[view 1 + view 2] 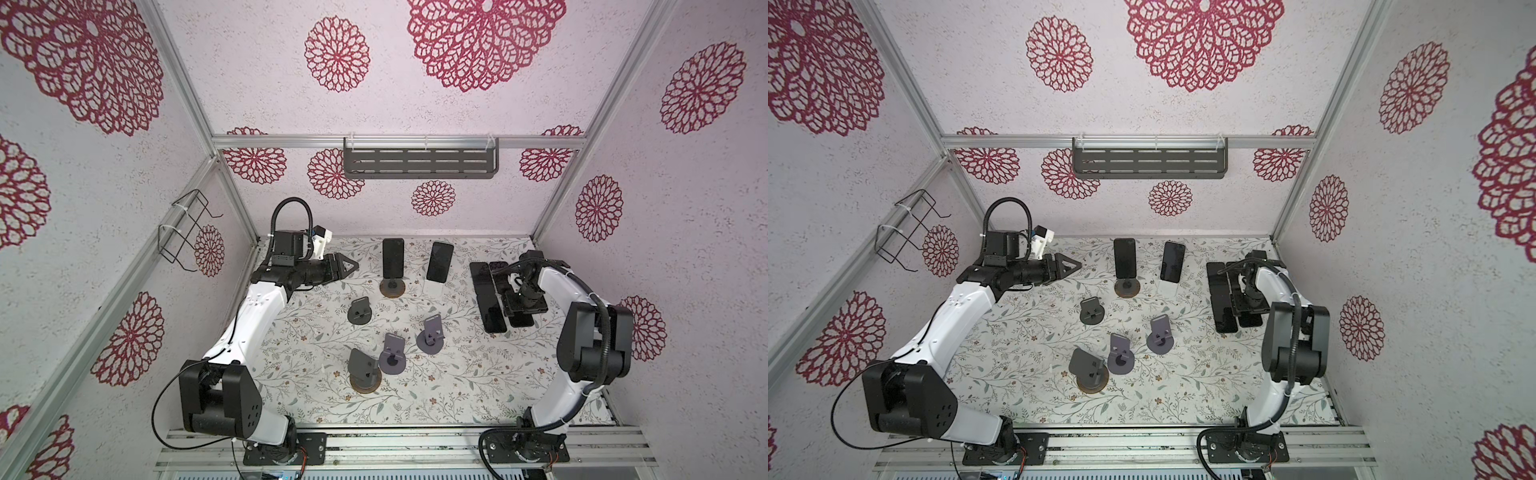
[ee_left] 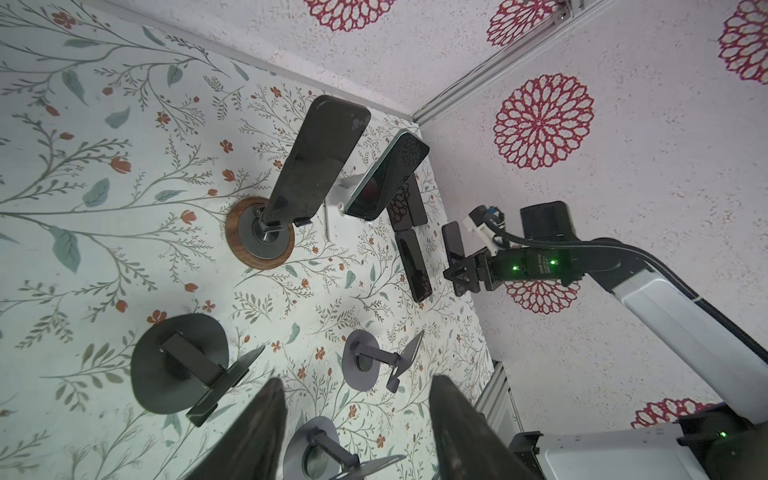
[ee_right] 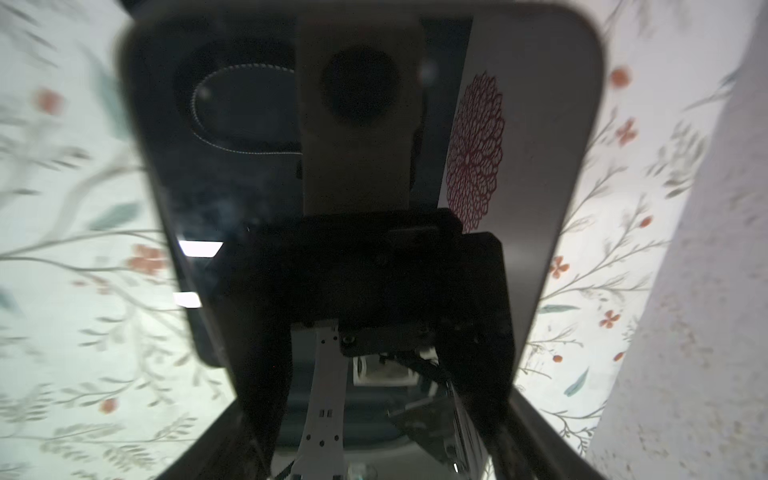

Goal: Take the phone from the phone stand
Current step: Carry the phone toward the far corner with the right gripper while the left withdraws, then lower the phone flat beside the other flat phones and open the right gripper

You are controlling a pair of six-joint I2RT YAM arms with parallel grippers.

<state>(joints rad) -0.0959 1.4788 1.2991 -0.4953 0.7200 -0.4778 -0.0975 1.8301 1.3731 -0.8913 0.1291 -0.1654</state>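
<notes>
Hovering left of the phone (image 1: 393, 258) — upright on its stand (image 1: 392, 288) at the back of the bench (image 1: 457, 395) — left gripper (image 1: 351, 266), jaws apart, empty. Right gripper (image 2: 456, 273) clamps a second phone (image 3: 249, 166) between its jaws, low over flat phones (image 1: 482, 286).

A robotics lab cell: aluminium frame (image 1: 291, 142), wallpapered panels (image 1: 270, 83), two robot arms (image 1: 257, 307) bolted to a rail (image 1: 415, 446).

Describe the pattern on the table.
The table shows green twigs and red flowers on white; left wrist view.
</notes>
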